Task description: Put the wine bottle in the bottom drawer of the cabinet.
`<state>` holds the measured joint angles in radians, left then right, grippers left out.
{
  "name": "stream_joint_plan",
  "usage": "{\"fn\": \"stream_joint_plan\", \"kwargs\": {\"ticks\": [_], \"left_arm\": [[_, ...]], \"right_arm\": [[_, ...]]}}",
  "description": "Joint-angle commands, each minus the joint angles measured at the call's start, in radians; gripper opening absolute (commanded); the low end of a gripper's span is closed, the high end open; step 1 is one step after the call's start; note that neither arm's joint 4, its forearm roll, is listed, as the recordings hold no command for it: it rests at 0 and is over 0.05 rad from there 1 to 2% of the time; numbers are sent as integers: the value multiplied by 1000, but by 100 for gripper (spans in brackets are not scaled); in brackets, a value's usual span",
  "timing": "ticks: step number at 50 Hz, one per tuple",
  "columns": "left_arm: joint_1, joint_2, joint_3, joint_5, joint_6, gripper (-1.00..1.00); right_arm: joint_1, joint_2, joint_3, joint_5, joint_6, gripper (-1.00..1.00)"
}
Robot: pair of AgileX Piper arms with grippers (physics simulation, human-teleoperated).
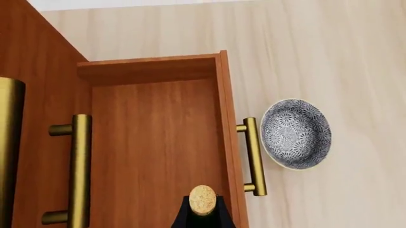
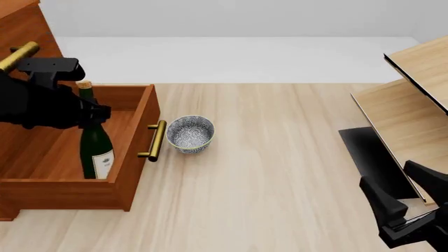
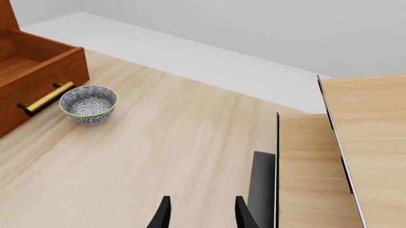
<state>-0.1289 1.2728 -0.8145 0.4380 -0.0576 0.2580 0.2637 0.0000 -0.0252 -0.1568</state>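
The dark-green wine bottle [image 2: 95, 148] stands upright inside the pulled-out bottom drawer [image 2: 133, 137] of the reddish-brown cabinet [image 2: 28, 29]. The drawer's near side wall hides the bottle's base. My left gripper [image 2: 89, 113] is shut on the bottle's neck just under the cap. In the left wrist view the cap [image 1: 203, 195] shows from above over the drawer's floor [image 1: 159, 142]. My right gripper [image 3: 203, 213] hangs open and empty far to the right, over the table [image 3: 159, 156]; in the front view it [image 2: 404, 193] is at the lower right.
A grey patterned bowl [image 2: 189, 134] sits on the table just past the drawer's brass handle [image 2: 155, 140]. A pale wood shelf unit [image 2: 413, 100] fills the right side, with a dark panel [image 2: 368, 157] beside it. An upper drawer's brass handle [image 1: 79, 171] lies close to the bottle.
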Motion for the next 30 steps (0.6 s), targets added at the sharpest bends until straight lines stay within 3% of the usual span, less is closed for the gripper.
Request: {"fn": "stream_joint_plan", "kwargs": {"ticks": [1, 13, 14, 16, 18, 19, 25, 30], "left_arm": [[4, 39, 22, -26, -1, -100], [5, 84, 22, -70, -58, -100], [12, 91, 24, -77, -31, -100], [9, 100, 24, -80, -66, -100], [22, 106, 20, -88, -29, -100], [15, 114, 17, -91, -73, -100], [39, 151, 18, -123, -16, -100], [34, 180, 11, -137, -28, -100]], "right_arm": [[0, -2, 0, 3, 1, 100], [0, -7, 0, 8, -1, 100], [0, -6, 0, 7, 2, 100], [-1, -5, 0, 6, -1, 100], [0, 0, 0, 1, 2, 100], [-1, -3, 0, 4, 0, 100], [-1, -12, 0, 14, 0, 100], [-1, -3, 0, 6, -1, 100]]}}
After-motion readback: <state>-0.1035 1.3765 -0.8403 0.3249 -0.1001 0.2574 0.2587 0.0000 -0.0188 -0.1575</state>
